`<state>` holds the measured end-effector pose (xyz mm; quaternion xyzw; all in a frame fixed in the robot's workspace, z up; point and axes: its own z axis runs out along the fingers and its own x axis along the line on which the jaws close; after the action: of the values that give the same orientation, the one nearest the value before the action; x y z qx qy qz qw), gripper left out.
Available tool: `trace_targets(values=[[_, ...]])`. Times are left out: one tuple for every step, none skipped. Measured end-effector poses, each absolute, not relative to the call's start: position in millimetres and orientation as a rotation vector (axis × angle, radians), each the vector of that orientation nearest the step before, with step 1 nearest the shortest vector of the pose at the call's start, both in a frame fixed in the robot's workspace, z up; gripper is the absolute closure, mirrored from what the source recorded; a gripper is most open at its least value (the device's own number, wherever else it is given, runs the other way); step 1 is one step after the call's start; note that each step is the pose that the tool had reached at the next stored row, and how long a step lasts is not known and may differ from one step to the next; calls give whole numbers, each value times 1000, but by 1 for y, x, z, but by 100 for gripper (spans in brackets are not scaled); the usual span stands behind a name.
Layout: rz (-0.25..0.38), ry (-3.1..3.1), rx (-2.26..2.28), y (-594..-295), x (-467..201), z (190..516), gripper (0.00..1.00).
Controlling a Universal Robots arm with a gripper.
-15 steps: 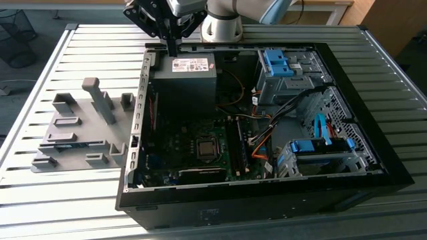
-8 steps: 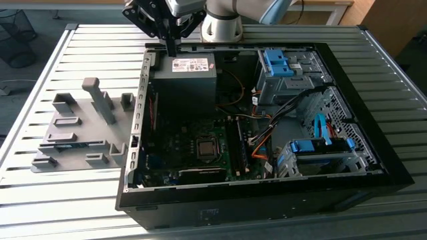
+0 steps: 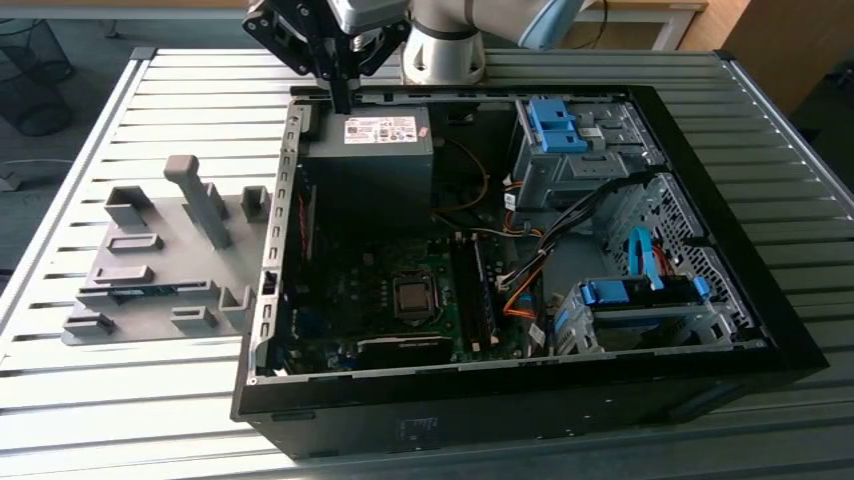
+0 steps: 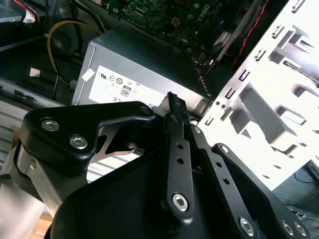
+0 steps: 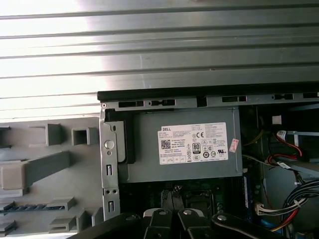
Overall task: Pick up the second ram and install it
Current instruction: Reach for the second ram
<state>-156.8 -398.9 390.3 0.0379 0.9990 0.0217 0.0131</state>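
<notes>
Tabletop (image 3: pixel 174 110) of ribbed metal slats carries an open black computer case (image 3: pixel 781 345) lying on its side. A flat grey holder plate (image 3: pixel 147 245) lies beside it on the exterior view's left.

End effector (image 3: pixel 340 95) hangs over the far edge of the case. It points down just above the corner of the grey power supply (image 3: pixel 367 150). Its dark fingers (image 4: pixel 173 107) meet at a single tip with no gap showing, and nothing is gripped between them. The second wrist view shows that tip against the labelled face of the power supply, with the perforated case wall alongside.

Second ram (image 3: pixel 140 291) is a thin blue strip lying flat in a slot of the holder plate, among the grey blocks. It is well apart from the end effector. The first wrist view shows it (image 5: pixel 25 207) as a blue bar with a row of dark chips, in the same grey fixture outside the case wall.

Green motherboard (image 3: pixel 387 290) sits on the case floor on the near side of the power supply. Light-blue drive-bay clips (image 3: pixel 554 125) stand toward the exterior view's right.
</notes>
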Motion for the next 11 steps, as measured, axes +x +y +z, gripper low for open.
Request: trace_targets(values=[[68,3112,118,-399,-157,390,89],[68,3112,118,-399,-157,390,89],[68,3112,118,-399,-157,390,89],[68,3112,118,-399,-158,390,89],[68,3112,118,-399,-158,390,89],[68,3112,118,-399,-158,390,89],[68,3112,118,-399,-158,390,89],[68,3112,118,-399,-158,390,89],[68,3112,118,-399,-159,390,89],[68,3112,118,-399,-159,390,89],[68,3113,118,-399,-159,390,89]])
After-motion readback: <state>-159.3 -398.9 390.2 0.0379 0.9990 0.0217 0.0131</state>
